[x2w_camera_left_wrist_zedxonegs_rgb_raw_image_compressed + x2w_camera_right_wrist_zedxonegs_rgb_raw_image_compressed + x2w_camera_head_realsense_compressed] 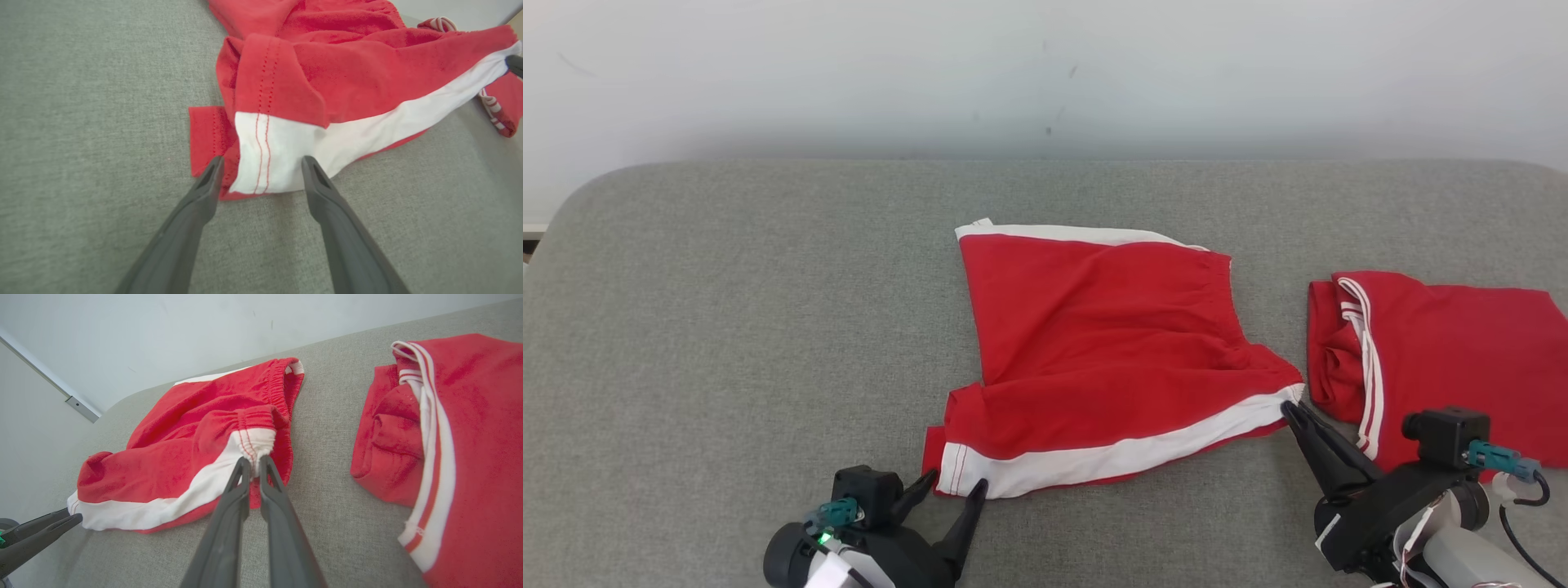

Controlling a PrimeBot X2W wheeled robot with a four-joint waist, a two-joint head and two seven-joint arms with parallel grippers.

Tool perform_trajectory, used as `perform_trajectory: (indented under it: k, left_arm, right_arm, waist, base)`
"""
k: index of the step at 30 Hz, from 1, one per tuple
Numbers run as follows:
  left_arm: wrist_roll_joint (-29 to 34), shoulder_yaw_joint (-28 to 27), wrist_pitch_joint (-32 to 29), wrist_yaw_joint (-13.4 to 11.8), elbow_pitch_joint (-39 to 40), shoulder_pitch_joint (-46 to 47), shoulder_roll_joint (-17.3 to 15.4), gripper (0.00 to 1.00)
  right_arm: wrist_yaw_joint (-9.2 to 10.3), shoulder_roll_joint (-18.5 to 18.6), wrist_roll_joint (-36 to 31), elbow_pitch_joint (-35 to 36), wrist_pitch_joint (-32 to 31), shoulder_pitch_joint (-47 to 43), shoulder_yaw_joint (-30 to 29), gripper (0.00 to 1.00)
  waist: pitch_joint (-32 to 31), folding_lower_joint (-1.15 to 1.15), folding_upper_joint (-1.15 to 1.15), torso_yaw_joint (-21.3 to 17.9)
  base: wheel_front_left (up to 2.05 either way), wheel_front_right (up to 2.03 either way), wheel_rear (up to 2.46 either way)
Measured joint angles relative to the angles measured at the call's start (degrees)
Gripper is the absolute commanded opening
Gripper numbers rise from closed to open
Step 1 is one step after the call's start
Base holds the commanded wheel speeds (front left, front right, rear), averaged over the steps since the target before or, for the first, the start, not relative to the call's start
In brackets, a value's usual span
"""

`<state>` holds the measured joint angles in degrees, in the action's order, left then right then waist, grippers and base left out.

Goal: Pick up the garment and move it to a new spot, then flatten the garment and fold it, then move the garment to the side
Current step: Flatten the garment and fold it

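You are looking down at a grey fabric-covered worktop that is filling most of the head view, with a pale wall across the top of the frame. The red shorts are lying just right of the middle, partly folded over themselves, with a white band running along their lower edge. Your left pincer, at the lower left of the frame, is standing open. Its two dark fingers are straddling the lower left corner of the shorts. In the left wrist view the fingertips are sitting on either side of the white hem, and it is unclear whether they are touching the cloth. Your right pincer, at the lower right, is closed and pinching the gathered white end of the waistband at the lower right tip of the shorts. A second red garment, trimmed in white, is lying folded at the right edge of the frame, near the shorts but apart from them.
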<state>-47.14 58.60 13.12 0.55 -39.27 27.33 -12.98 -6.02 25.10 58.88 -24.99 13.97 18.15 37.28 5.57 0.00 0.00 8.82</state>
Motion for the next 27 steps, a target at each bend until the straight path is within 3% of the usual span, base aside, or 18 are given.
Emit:
perform_trajectory:
  k: [7,15,16,19,20,22,27]
  left_arm:
    - [2.83,1.14,0.02,-3.78,0.34,0.08,-0.27,1.00]
    - [3.36,1.42,0.03,-4.17,2.00,0.04,0.07,1.00]
    - [3.36,1.42,0.03,-4.44,2.14,0.04,0.07,0.84]
    - [4.11,1.46,0.10,-5.11,2.66,0.05,0.09,0.60]
    - [4.12,1.48,0.10,-5.13,2.82,0.05,0.07,0.67]
    - [4.72,1.70,0.10,-5.66,2.97,0.05,0.05,0.90]
    - [6.08,1.92,0.11,-6.19,3.66,0.01,0.07,0.92]
  right_arm:
    - [0.31,-0.03,-0.46,1.04,0.16,-0.02,0.01,0.00]
    - [0.82,0.25,-0.48,1.56,0.18,-0.37,-0.46,0.00]
    - [0.98,0.26,-0.48,1.64,0.18,-0.37,-0.47,0.00]
    - [1.04,0.30,-0.49,1.81,0.18,-0.37,-0.53,0.00]
    - [1.04,0.31,-0.51,1.89,0.18,-0.37,-0.54,0.00]
    - [1.05,0.32,-0.51,1.97,0.18,-0.40,-0.59,0.00]
    - [1.41,0.45,-0.51,1.89,0.18,-1.10,-0.90,0.00]
  waist:
    - [0.23,0.00,0.00,0.77]
    - [0.75,0.00,0.01,1.41]
    - [0.78,0.00,0.01,1.44]
    - [0.87,0.00,0.01,1.53]
    - [0.90,0.00,0.01,1.56]
    - [0.91,0.00,0.01,1.64]
    - [0.73,0.00,0.01,1.88]
  base:
    - [0.00,0.00,0.00]
    - [0.00,0.00,0.00]
    - [0.00,0.00,0.00]
    - [0.00,0.00,0.00]
    - [0.00,0.00,0.00]
    - [0.00,0.00,0.00]
    - [0.00,0.00,0.00]
